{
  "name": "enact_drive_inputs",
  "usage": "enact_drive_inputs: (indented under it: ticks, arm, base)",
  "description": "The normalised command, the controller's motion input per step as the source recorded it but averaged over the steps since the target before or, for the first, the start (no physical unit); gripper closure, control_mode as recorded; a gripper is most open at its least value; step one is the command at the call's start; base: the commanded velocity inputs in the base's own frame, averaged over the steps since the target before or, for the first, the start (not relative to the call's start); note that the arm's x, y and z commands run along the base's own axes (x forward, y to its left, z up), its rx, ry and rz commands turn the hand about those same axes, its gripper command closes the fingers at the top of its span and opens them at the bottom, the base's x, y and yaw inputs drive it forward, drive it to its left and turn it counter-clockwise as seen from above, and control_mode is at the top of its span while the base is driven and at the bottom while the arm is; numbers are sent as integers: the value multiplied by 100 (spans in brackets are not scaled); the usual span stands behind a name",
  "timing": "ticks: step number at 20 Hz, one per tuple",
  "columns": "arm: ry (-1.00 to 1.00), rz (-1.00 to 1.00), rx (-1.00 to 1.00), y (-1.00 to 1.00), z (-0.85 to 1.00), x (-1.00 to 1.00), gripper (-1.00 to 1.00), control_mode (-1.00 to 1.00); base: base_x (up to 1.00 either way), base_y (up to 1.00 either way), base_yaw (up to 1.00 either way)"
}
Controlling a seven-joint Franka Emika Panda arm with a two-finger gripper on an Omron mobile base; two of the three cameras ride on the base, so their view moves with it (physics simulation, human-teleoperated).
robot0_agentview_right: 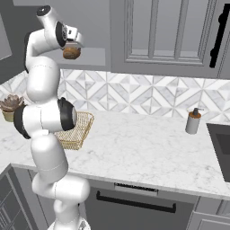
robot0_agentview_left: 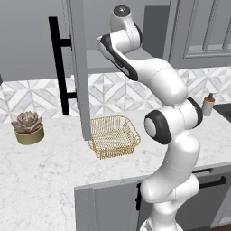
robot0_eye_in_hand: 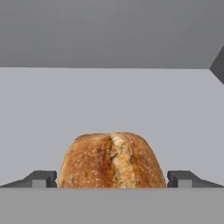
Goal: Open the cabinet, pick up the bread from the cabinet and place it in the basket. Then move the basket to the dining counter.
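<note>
We are seeing our two fingertips (robot0_eye_in_hand: 43,178) standing apart, one on each side of the bread (robot0_eye_in_hand: 112,160), with the gripper (robot0_eye_in_hand: 112,179) reaching into the open cabinet (robot0_agentview_left: 117,56). Whether the pads are pressing the crust, we cannot tell. The bread (robot0_agentview_right: 71,53) is sitting on the cabinet's bottom shelf, close to its front edge. The cabinet door (robot0_agentview_left: 77,67) is swinging out toward us, its black bar handle (robot0_agentview_left: 57,65) facing left. Below the shelf, the basket (robot0_agentview_left: 113,135) is resting on the marble worktop (robot0_agentview_left: 40,176), near the backsplash. A potted succulent (robot0_agentview_left: 28,127) is standing toward the worktop's left end and a soap dispenser (robot0_agentview_right: 193,120) toward its right.
</note>
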Motion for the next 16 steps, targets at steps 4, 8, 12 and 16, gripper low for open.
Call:
enact_drive_inputs:
  ticks: [4,8,12,16]
  arm:
    - [0,3,0,0,-30,0,-100,-100]
    - [5,3,-4,1,-76,0,-100,-100]
    - [0,6,0,7,-68,-1,-100,-100]
    - [5,5,0,23,-48,0,100,-100]
  base:
    - [0,0,0]
    - [0,0,0]
    - [0,0,0]
    - [0,0,0]
